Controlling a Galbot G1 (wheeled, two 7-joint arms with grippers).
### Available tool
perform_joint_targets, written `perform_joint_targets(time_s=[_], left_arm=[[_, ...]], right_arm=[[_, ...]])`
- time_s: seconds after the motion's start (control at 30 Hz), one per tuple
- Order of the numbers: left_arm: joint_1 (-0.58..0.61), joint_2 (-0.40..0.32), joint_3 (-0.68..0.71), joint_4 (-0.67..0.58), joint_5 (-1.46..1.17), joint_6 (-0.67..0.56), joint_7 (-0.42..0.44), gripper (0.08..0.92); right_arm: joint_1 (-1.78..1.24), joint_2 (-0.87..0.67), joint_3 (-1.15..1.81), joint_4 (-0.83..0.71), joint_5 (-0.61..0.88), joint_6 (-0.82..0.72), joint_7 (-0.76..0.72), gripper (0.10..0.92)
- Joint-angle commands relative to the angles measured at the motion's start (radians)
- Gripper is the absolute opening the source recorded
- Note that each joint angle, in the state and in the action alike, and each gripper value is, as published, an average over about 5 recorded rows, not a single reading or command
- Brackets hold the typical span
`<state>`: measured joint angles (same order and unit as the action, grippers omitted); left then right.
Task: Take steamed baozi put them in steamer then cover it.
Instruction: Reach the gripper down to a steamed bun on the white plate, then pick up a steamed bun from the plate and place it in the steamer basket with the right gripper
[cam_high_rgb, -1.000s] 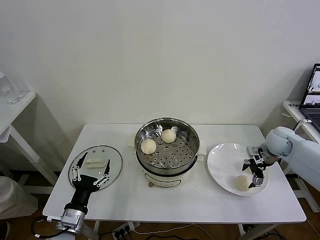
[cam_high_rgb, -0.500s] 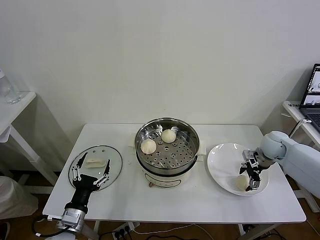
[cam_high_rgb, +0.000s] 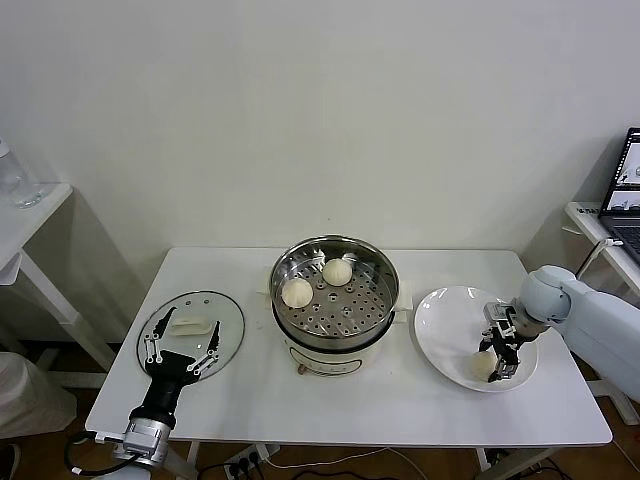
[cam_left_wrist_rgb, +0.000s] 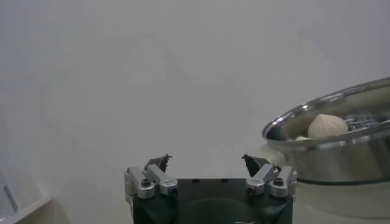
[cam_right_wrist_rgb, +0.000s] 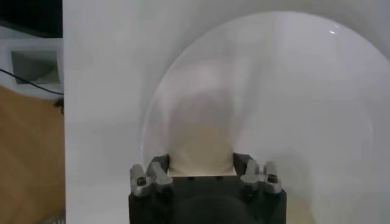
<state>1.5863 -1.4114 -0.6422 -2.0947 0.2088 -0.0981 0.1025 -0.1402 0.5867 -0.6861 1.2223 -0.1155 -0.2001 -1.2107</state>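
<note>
The steel steamer (cam_high_rgb: 384, 264) stands at the table's middle with two baozi (cam_high_rgb: 297, 292) (cam_high_rgb: 337, 271) on its perforated tray. A third baozi (cam_high_rgb: 483, 365) lies on the white plate (cam_high_rgb: 445, 320) at the right. My right gripper (cam_high_rgb: 497, 358) is down on that plate, its fingers starting to close around this baozi (cam_right_wrist_rgb: 201, 143). A fourth baozi is not in view. The glass cover (cam_high_rgb: 225, 318) lies flat at the left. My left gripper (cam_high_rgb: 183, 345) hovers open and empty over the cover's near edge. The left wrist view shows the steamer (cam_left_wrist_rgb: 341, 152) with a baozi (cam_left_wrist_rgb: 327, 126) in it.
The plate (cam_right_wrist_rgb: 292, 91) sits near the table's right front edge. A side table with a laptop (cam_high_rgb: 625, 195) stands at the far right, and another small table (cam_high_rgb: 25, 225) at the far left. A wall runs behind the table.
My right gripper has moved a little toward the robot over the plate and settled around the baozi there. The left arm, the steamer and the cover have not moved.
</note>
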Motion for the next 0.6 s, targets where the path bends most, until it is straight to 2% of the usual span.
perform_joint_targets(time_s=[0.03,0.2,0.4,0.6], left_arm=[[0.001,0.001,0.001,-0.004,0.001,0.000,0.001,0.823],[0.002,0.003,0.002,-0.010,0.002,0.001,0.001,0.823],[0.006,0.006,0.006,-0.015,0.003,0.002,0.000,0.823],[0.006,0.006,0.009,-0.024,0.004,0.004,-0.001,0.823]], right_arm=[[0.058,-0.026,-0.024,0.011,0.036,-0.001,-0.007,0.687],[0.256,-0.073,-0.124,0.049,0.132,-0.001,-0.030,0.687],[0.638,-0.082,-0.346,0.116,0.251,0.038,-0.052,0.687],[0.934,-0.021,-0.516,0.253,0.253,0.172,-0.053,0.687]])
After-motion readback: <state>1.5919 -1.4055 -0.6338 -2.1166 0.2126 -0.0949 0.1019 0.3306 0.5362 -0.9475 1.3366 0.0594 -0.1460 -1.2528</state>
